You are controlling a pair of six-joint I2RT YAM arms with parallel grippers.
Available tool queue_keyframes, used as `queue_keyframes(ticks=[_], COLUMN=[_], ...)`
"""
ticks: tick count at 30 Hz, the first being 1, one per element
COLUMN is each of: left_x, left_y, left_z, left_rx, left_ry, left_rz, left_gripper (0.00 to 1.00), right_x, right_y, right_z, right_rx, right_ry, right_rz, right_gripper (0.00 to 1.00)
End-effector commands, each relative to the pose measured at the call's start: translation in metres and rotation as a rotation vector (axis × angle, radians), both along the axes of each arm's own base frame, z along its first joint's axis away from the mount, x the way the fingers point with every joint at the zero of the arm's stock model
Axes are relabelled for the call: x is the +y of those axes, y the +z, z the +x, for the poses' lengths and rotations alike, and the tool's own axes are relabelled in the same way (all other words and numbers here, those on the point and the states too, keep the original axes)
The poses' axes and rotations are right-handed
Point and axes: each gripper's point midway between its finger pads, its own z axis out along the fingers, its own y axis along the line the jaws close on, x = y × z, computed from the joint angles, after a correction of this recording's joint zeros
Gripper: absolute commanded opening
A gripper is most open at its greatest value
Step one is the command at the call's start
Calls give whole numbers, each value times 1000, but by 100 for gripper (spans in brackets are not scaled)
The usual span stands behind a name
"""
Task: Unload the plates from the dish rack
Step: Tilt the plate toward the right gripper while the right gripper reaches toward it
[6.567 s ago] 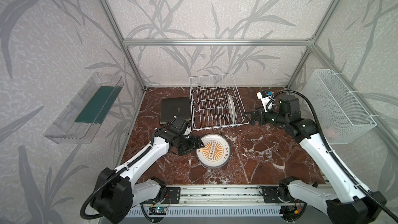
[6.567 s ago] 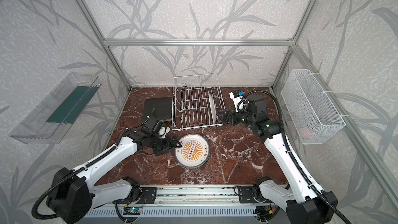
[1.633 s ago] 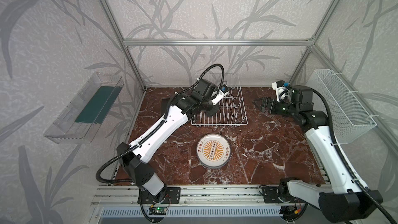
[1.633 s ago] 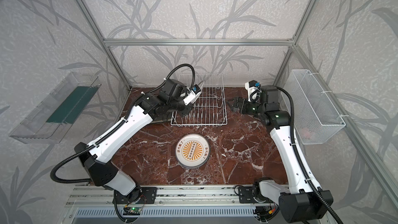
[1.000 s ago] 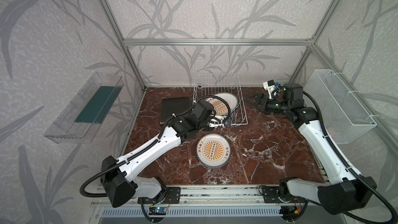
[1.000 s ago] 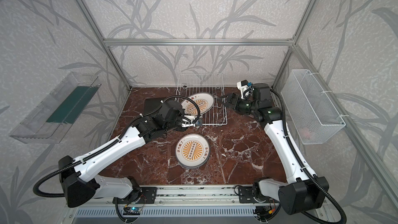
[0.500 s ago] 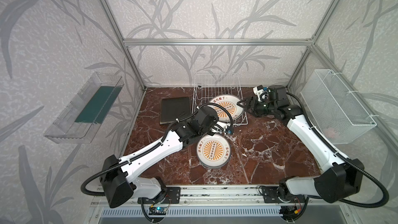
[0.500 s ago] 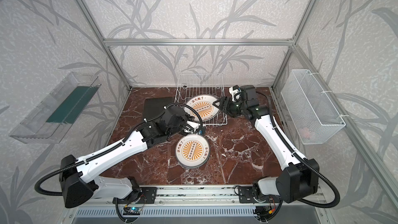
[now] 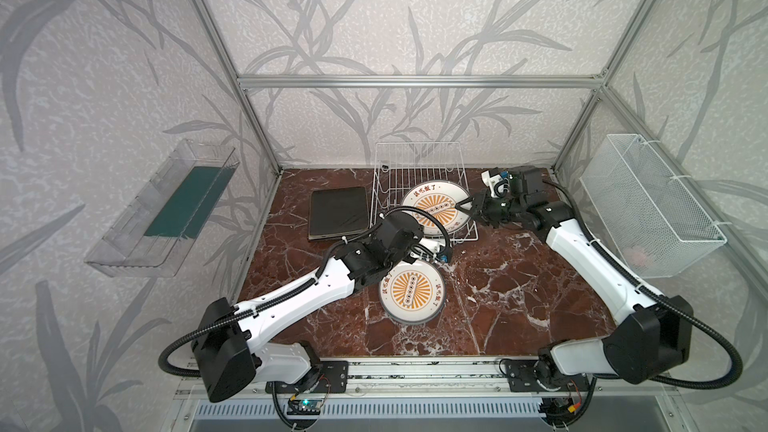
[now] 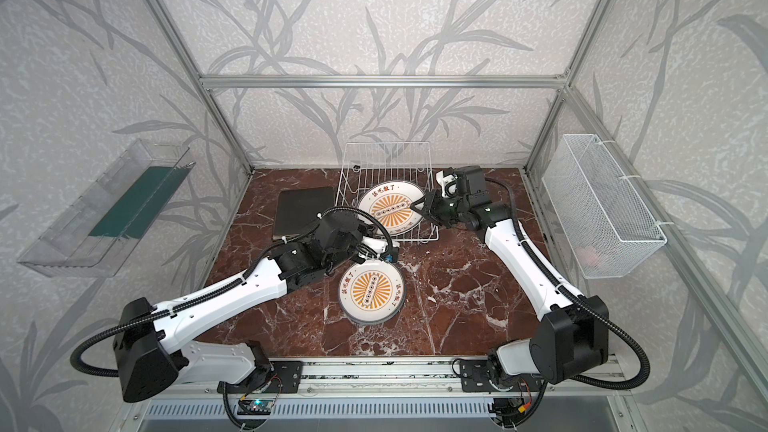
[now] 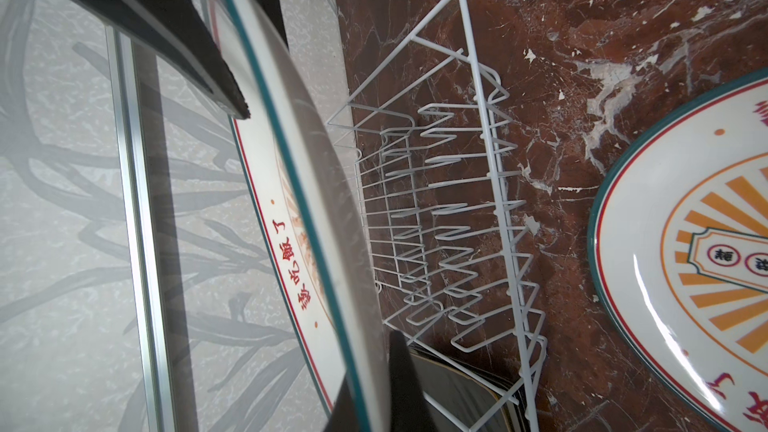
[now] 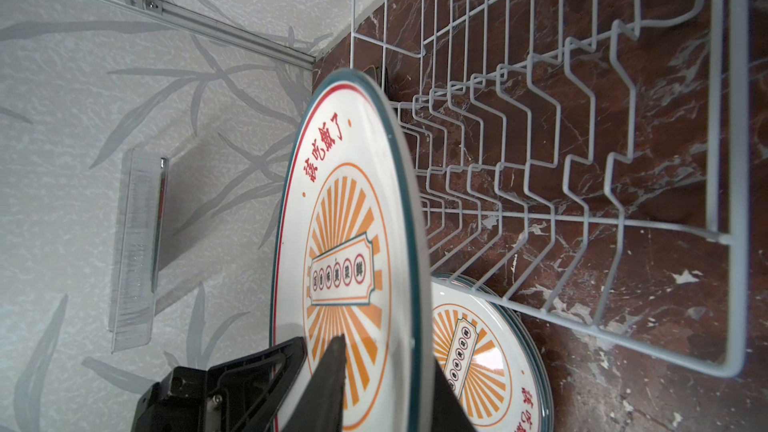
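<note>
With the round sunburst plate (image 9: 432, 209) tilted over the white wire dish rack (image 9: 415, 143), the left gripper (image 11: 318, 224) clamped on one rim and the right gripper (image 9: 461, 207) on the opposite rim, the left should release only once the right's pinch is firm.

Looks glossy and smooth on the glazed round plates (image 9: 412, 289), white-coated wire on the dish rack (image 9: 417, 144), polished veined stone on the tabletop (image 9: 519, 284), clear plastic on the tray (image 9: 137, 238).
</note>
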Motion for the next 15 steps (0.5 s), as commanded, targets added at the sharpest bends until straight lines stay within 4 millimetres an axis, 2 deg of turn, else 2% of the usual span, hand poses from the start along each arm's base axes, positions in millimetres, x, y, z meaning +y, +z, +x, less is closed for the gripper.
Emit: queue_keyframes(ticks=[1,6,8,10,11,14,15], left_x=[-4,-4,-4,-4,-3,-2,1], left_y=[33,31,32,36,40,50,54], left_z=[0,-1,-1,-1,-1,-3,-3], left_rx=[-71,-63,-60,-55,-53,-42,-24], left_ry=[-2,0,10,23,32,57,80], left_rz=[-90,-98,-114,-146,-169,-245,-293], left_gripper=[0,0,0,6,17,63,74], right_x=[3,5,4,2,-1,-13,-17], right_y=[3,6,10,15,19,31,33], right_z=[0,0,0,0,0,-1,-2], right_rx=[-21,-27,-37,-55,-64,-100,-112], right_ry=[16,23,21,21,18,-2,-9], right_rz=[14,34,46,66,80,122,130], right_gripper=[21,0,0,0,0,0,0])
